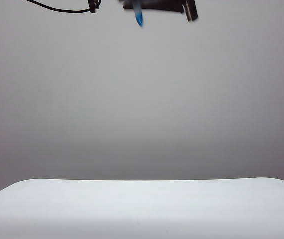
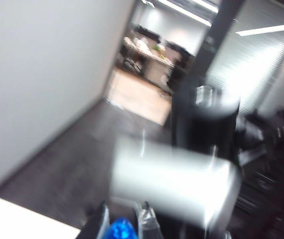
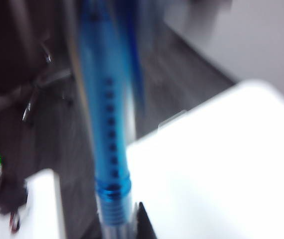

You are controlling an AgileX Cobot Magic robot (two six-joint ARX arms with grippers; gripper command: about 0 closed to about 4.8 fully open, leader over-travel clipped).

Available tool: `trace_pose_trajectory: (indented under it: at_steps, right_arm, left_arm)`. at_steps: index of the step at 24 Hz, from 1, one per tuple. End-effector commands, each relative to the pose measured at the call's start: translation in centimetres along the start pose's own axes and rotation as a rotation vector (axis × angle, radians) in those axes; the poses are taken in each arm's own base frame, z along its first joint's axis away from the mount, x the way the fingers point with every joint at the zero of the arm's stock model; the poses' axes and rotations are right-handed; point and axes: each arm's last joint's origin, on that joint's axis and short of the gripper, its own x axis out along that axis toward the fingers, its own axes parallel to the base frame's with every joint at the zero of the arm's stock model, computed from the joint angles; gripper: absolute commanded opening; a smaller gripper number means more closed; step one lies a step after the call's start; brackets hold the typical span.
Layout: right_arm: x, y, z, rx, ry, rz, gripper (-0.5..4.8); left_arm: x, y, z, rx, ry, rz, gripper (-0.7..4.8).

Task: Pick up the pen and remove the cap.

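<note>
While the white table [image 1: 142, 209] lies bare well below both arms, the work sits high at the top edge of the exterior view: a dark gripper body with a blue pen [image 1: 139, 18] end poking down from it, both blurred. In the right wrist view the pen [image 3: 107, 124] runs lengthwise straight out from the right gripper [image 3: 124, 226], whose jaws are drawn together on its ribbed blue section. The left gripper [image 2: 124, 224] is clamped on a blue end, likely the cap [image 2: 121, 231]. Judgement: the pull must run along the pen's long axis, grippers moving apart.
</note>
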Motion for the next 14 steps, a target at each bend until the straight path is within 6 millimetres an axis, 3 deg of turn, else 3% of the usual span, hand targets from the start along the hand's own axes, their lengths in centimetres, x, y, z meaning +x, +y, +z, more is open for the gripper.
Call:
trace_pose_trajectory:
  at_steps: [1, 8, 14]
  right_arm:
    - [0.4, -0.3, -1.6, 0.055, 0.074, 0.007, -0.03]
    - [0.6, -0.6, -2.5, 0.078, 0.101, -0.036, -0.03]
    - [0.3, -1.1, -3.4, 0.122, 0.177, -0.215, -0.03]
  left_arm:
    - [-0.2, -0.5, 1.0, 0.073, -0.048, 0.019, -0.06]
    - [-0.4, -0.4, 1.2, 0.121, -0.067, 0.048, -0.06]
    - [-3.4, 2.0, 1.1, 0.034, -0.116, 0.353, -0.05]
